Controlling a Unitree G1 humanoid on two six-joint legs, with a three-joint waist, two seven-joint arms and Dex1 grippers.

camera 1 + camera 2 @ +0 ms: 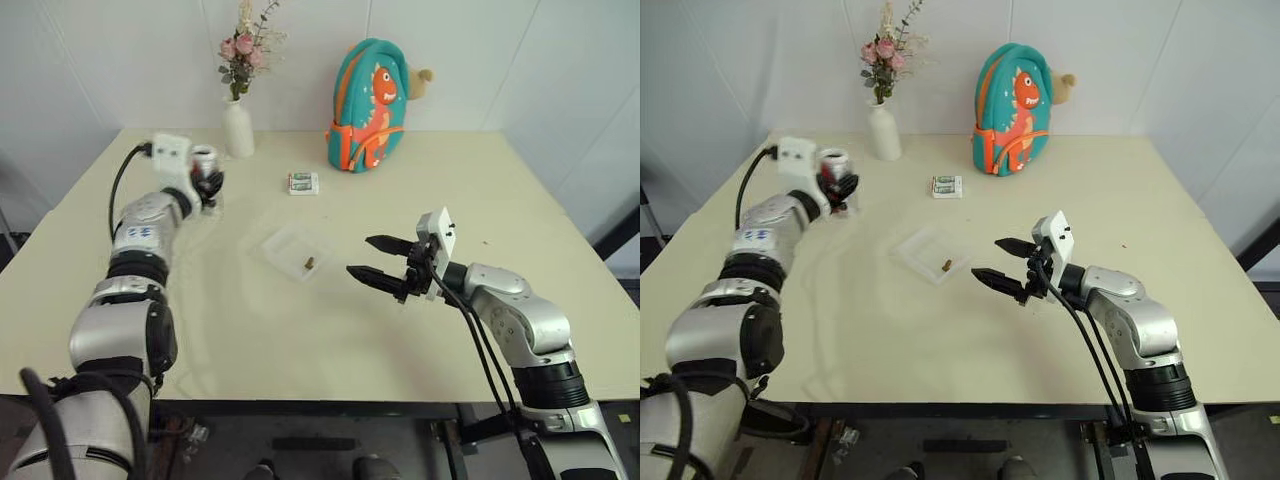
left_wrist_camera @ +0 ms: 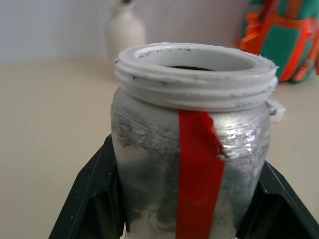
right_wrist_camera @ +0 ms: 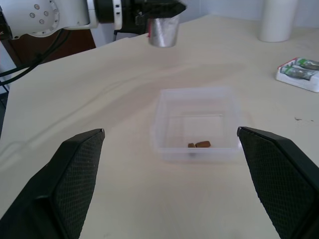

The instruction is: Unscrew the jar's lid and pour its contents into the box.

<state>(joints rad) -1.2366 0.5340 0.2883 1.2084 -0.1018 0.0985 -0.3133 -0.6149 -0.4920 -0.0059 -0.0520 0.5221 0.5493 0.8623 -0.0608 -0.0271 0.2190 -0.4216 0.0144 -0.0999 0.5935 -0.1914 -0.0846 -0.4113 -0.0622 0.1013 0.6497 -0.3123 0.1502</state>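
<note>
Right gripper (image 1: 385,262) hangs nearest, just above the pale cream matte tabletop (image 1: 330,340), black fingers spread wide, nothing between them, pointing toward the box. Just past it: shallow square clear-plastic box (image 3: 195,124) with rounded corners, sitting flat mid-table, a couple of tiny olive-brown bits (image 3: 199,145) lying inside near one wall. Further back on the left side, left gripper (image 1: 207,181) is clamped on the small silver cylindrical jar (image 2: 192,149) with a red strip label (mouth uncovered, white threaded rim showing, jar upright, lifted just off the table). Small white-and-green pack (image 1: 303,183) lies beyond the box. Along the far edge: white flower vase (image 1: 238,128) with pink blooms, then a teal dinosaur backpack (image 1: 370,105) standing against the wall. White panelled walls (image 1: 120,60) close in the table at the back and sides.
</note>
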